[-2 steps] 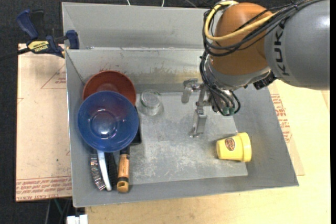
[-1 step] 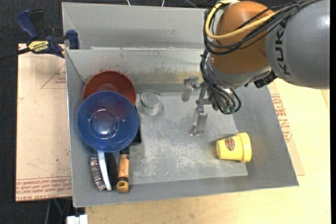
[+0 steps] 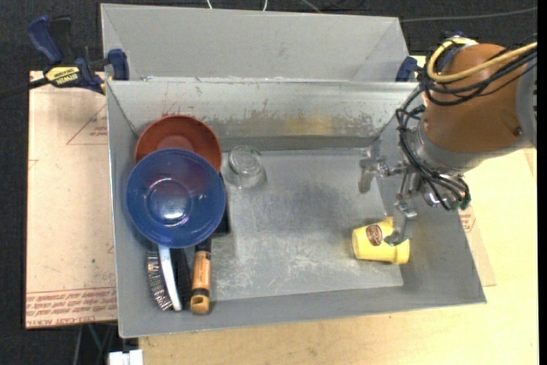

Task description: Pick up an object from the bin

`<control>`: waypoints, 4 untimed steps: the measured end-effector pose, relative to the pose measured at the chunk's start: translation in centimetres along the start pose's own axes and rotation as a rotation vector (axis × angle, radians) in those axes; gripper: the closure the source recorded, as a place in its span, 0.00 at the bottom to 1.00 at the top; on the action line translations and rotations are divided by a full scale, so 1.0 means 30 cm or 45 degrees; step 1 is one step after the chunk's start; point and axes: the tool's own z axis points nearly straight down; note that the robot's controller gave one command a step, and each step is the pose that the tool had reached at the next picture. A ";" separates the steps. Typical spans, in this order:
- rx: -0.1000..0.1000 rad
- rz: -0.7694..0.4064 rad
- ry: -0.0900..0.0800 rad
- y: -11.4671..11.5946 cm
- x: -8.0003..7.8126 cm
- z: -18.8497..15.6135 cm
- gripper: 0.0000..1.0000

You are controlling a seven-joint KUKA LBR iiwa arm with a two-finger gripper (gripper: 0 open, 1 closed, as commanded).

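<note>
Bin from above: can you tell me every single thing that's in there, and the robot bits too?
bin: one, grey metal, middle of the view
blue bowl: one, blue, left side, overlapping the red bowl
red bowl: one, reddish brown, back left, partly under the blue bowl
clear cup: one, see-through, just right of the bowls
yellow cup: one, yellow, on its side, front right
brush: one, dark bristles and white handle, front left
orange-handled tool: one, orange, front left beside the brush
hand: one, silver, at the yellow cup
arm: one, orange cover with cables, right
</note>
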 end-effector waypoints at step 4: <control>0.000 -0.116 -0.008 -0.042 0.134 0.318 1.00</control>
